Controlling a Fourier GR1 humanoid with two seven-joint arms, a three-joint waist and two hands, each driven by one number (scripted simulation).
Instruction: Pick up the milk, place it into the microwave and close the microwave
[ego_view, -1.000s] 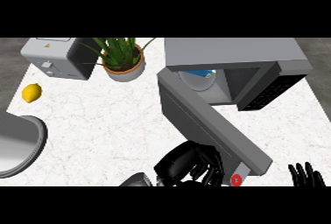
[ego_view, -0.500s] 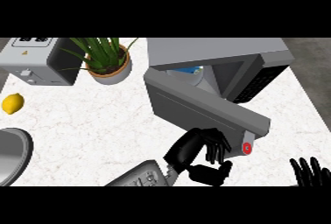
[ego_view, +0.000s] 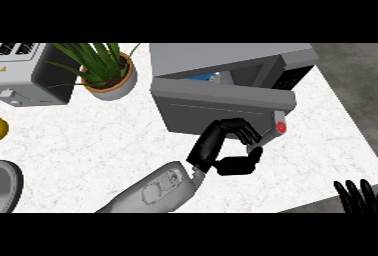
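The milk shows only as a sliver of blue and white in the gap between the microwave body and its door, so it appears to sit already inside the cavity. From that sliver its shape, its cap and whether it stands upright cannot be told. A milk carton is likely light and fairly stiff, with smooth sides that could slip, and it would tip easily if knocked; were it to be taken again, the flat sides around its middle would be the place to hold.

The door is the part being handled. It is a broad, rigid grey panel hanging partly open, with a grey handle, red-marked at its end, near its free edge. It should swing easily on its hinge, and a push near the free edge, far from the hinge, would move it best. The left hand lies against the door's lower outer face near that edge, fingers curled with the thumb below, holding nothing as far as can be seen.

Only the fingertips of the right hand show, straight and upright at the lower right edge, resting. A plant pot and a toaster stand on the counter; a yellow fruit and a grey pan are cut off at the left edge.
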